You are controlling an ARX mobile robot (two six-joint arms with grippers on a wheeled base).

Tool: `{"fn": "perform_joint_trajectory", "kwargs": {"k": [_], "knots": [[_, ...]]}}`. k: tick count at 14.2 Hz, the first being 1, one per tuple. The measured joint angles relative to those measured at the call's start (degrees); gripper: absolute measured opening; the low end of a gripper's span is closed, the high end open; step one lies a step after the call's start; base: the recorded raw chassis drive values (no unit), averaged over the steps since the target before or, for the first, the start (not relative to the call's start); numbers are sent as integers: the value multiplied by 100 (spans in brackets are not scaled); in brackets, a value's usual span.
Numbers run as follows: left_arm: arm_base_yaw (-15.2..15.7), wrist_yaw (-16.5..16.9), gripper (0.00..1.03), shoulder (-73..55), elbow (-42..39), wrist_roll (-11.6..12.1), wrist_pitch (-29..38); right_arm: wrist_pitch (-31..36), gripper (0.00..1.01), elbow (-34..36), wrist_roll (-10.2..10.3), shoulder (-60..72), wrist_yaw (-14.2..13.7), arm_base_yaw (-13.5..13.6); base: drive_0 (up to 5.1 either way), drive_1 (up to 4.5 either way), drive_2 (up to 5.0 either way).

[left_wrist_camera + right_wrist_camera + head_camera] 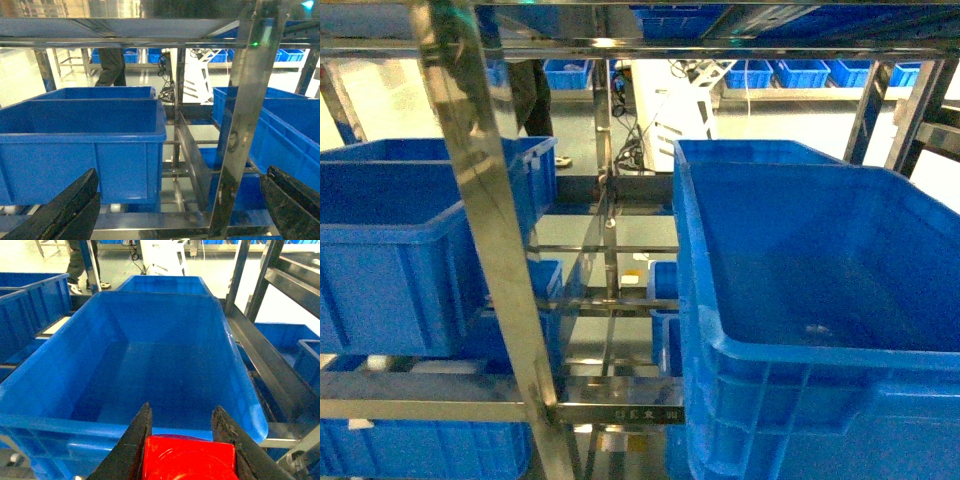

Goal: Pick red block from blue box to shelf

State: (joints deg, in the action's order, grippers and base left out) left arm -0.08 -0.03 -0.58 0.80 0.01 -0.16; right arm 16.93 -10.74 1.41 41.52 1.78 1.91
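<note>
One small glossy red plastic block, round stud showing on its face, sits clamped between the two dark fingers of the right gripper; seen only in the right wrist view, at 6 o'clock of that frame.

One tall rack of shiny stainless-steel uprights and crossbars, the shelf, fills the head view; a bright upright runs from 11 o'clock down to 6 o'clock, and a crossbar spans the top.

One large royal-blue ribbed plastic crate, open-topped and showing nothing inside, stands on the shelf directly ahead of the held block; its near rim lies just beyond the fingertips. In the head view the same crate occupies 3 to 5 o'clock.

One second royal-blue crate, on the shelf at 9 o'clock of the head view; further blue crates lie behind and on the tier below.

One left gripper, fingers spread wide apart with nothing between them, its black fingers at 7 and 4 o'clock of the left wrist view, facing the shelf.

The light turquoise box is not in view in any frame.

Step in hand, as judged: the carry is done and the placing at the shelf is about to begin. The next move likely calls for advancing the right gripper over the crate's near rim, lowering toward its floor, then parting the fingers to release, clearing the rim without knocking it.
</note>
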Motion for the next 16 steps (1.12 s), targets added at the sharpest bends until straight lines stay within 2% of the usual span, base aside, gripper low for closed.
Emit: {"fn": "perform_joint_trajectory", "kwargs": {"k": [2,5,9,16], "knots": [[0,-2,98,0,0,0,-9,15,29,-2,2,0,2,0,384,35,-336],[4,2,98,0,0,0,4,17,29,0,0,-7,-13,-2,0,0,0],[4,0,98,0,0,0,0,15,29,0,0,-4,-11,-2,6,424,-413],[4,0,98,0,0,0,-7,17,29,0,0,0,-11,2,0,0,0]]}}
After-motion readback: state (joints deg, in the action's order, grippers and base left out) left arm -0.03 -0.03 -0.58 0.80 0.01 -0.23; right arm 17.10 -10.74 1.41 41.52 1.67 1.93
